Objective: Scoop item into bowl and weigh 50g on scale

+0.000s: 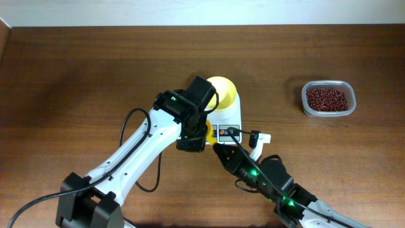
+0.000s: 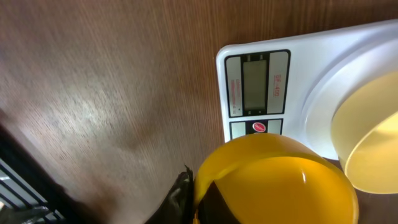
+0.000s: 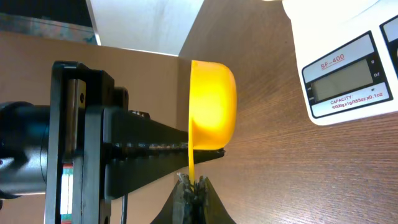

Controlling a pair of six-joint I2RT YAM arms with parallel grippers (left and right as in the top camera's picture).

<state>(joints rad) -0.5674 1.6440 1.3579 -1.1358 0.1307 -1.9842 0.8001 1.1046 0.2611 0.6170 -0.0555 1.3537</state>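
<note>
dark brown wood-grain worktop fills every view, with a dull sheen on it in the left wrist view. a pale wall runs as a strip along its far edge. the left jaws are clamped on the yellow-orange scoop, whose cup sits right in front of them. the right jaws meet the left ones almost tip to tip and are pinched together on the scoop's thin handle, which runs edge-on into them. the white scale lies just beyond the left jaws, its display toward them. the yellow bowl sits on its platform, on the side far from both jaws. the beans lie in a clear container, well off to the right of both jaws.
</note>
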